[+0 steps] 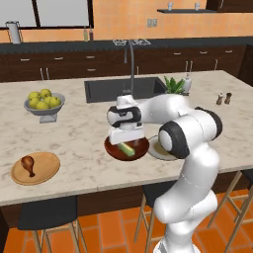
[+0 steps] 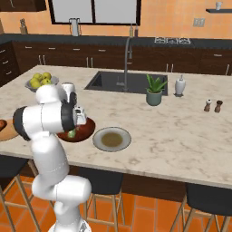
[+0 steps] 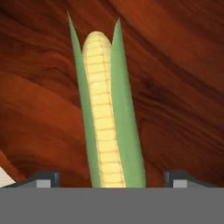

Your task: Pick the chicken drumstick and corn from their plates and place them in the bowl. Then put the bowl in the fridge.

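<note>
The corn (image 3: 106, 118) lies in the dark reddish-brown wooden bowl (image 1: 142, 148), its yellow kernels between green husk leaves. My gripper (image 3: 111, 179) hangs just over it, open, with the fingertips (image 3: 46, 179) standing clear of the cob on both sides. From the left base view the gripper (image 1: 126, 137) sits directly above the corn (image 1: 127, 148). The chicken drumstick (image 1: 28, 164) rests on the light-tan wooden plate (image 1: 47, 170) at the counter's front left. The grey plate (image 2: 112, 138) with an olive centre is bare, right of the bowl (image 2: 87, 128). The fridge is out of view.
A grey footed bowl of yellow-green fruit (image 1: 44, 101) stands at the back left. The sink (image 1: 123, 88) with its faucet is behind the bowl, with a potted plant (image 2: 154, 90), soap bottle (image 2: 180, 85) and shakers (image 2: 213, 105) to the right. Stools stand under the counter's front edge.
</note>
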Tool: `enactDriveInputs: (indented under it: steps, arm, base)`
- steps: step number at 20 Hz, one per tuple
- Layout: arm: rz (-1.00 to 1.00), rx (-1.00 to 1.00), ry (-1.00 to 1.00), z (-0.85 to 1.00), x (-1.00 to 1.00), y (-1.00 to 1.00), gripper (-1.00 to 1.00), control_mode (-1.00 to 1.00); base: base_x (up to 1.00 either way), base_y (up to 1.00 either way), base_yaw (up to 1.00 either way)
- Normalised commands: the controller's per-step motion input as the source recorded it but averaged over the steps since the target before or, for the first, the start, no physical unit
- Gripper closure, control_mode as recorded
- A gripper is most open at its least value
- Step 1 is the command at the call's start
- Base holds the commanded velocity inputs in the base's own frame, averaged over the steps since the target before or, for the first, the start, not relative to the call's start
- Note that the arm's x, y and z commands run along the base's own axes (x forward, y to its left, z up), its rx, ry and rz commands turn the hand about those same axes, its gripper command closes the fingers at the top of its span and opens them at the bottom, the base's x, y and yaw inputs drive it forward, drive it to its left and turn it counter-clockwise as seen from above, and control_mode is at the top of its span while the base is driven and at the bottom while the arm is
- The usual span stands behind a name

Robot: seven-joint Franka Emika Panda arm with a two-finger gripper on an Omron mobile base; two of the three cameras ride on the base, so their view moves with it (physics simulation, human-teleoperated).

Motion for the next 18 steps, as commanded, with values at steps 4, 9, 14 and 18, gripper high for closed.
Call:
enactDriveInputs:
  steps: [4,9,14,18]
  arm:
    - [-0.01,0.00,-0.10,0.91,-0.73,-0.29,-1.00,-1.00]
    - [-0.10,0.00,-0.01,0.75,-1.00,-0.24,-1.00,-1.00]
    - [-0.12,0.00,-0.03,0.02,-0.97,-0.16,-1.00,-1.00]
    - [-0.01,0.00,-0.02,0.00,-0.39,-0.06,-1.00,-1.00]
  base:
    - [0.00,0.00,0.00]
    - [0.00,0.00,0.00]
    - [0.00,0.00,0.00]
    - [0.00,0.00,0.00]
